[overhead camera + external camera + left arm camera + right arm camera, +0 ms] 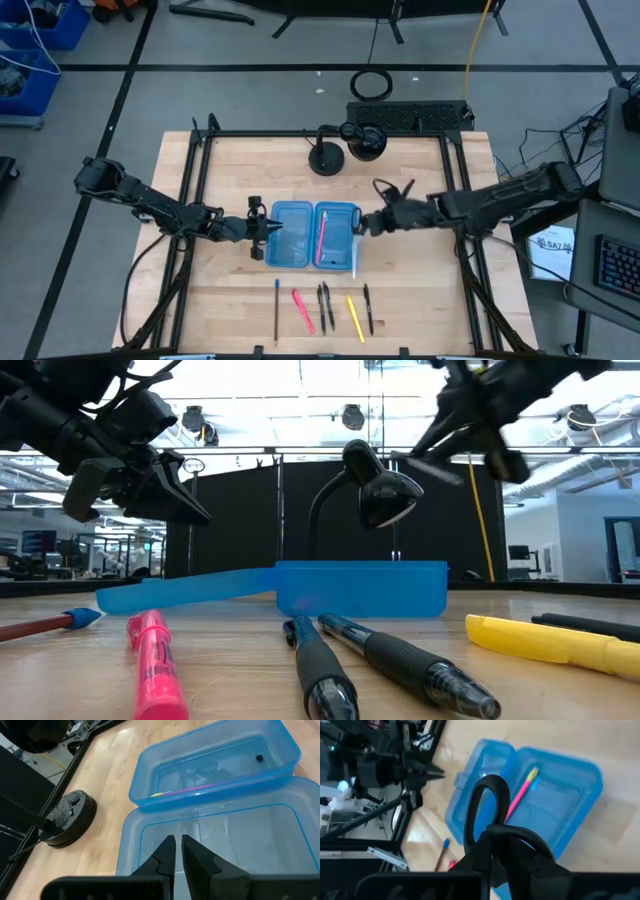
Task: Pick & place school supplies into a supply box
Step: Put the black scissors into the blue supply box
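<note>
High view: right gripper [365, 224] holds scissors [485, 815] beside supply box [312, 236].

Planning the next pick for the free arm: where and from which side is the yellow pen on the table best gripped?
Grip the yellow pen at mid-barrel, coming straight down with the fingers across its width. It lies flat, slightly slanted, with open wood beside it there. The left gripper looks free; the right gripper holds the scissors.

We see a pale wooden bench [420, 290] edged by a black metal frame [200, 150]. On its far side stands 1 black gooseneck lamp [365, 140] on a round black base [326, 158]. Blue plastic crates [45, 25] sit on the floor.
</note>
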`<state>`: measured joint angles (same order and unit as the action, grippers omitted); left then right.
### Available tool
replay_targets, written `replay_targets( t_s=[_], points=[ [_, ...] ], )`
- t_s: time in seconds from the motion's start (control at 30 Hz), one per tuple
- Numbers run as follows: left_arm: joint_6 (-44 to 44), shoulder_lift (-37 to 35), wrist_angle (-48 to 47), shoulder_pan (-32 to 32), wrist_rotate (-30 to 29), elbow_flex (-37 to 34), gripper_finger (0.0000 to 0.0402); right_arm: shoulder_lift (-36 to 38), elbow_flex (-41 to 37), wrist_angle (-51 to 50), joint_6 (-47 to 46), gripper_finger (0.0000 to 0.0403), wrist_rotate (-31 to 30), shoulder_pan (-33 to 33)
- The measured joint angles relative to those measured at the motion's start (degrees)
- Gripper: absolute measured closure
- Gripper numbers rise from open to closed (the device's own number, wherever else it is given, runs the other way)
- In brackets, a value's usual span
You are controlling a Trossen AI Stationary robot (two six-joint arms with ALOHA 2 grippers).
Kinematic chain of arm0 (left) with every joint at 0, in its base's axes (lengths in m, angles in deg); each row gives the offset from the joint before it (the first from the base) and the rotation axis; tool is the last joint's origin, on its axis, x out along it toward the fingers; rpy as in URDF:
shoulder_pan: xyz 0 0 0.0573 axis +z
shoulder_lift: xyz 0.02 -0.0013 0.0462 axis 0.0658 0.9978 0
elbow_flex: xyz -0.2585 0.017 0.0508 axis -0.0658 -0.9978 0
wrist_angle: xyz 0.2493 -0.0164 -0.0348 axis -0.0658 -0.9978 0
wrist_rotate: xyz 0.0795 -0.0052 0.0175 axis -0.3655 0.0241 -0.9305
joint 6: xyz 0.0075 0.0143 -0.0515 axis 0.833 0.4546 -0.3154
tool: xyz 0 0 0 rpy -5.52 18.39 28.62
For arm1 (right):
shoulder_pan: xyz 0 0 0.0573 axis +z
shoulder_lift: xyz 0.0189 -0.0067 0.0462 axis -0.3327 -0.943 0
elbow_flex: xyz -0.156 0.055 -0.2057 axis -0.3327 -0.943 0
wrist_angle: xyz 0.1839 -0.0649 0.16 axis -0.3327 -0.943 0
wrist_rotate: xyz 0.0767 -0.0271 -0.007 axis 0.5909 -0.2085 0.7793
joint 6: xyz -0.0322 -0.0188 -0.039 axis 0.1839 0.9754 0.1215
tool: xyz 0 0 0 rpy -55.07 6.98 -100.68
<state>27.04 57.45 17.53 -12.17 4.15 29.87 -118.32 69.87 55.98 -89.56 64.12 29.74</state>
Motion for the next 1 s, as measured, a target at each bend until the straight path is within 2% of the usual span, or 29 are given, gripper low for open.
replay_targets(
  t_s=[0.3,0.5,0.7,1.0],
  points=[
    [0.5,0.0,0.0,0.0,1.0,0.0,0.0364,-9.1,0.0,8.6,8.6,0.0382,12.4,-12.4],
    [0.6,0.0,-0.1,0.0,1.0,0.0,0.0364,-16.6,0.1,16.9,9.5,0.0382,17.8,-15.6],
    [1.3,0.0,-0.2,0.0,1.2,0.0,0.0364,-20.7,1.3,16.8,9.1,0.0382,20.7,-17.1],
    [1.3,0.0,-0.2,0.0,1.5,0.0,0.0364,-21.7,1.5,13.8,10.5,0.0382,21.0,-19.3]
  ],
)
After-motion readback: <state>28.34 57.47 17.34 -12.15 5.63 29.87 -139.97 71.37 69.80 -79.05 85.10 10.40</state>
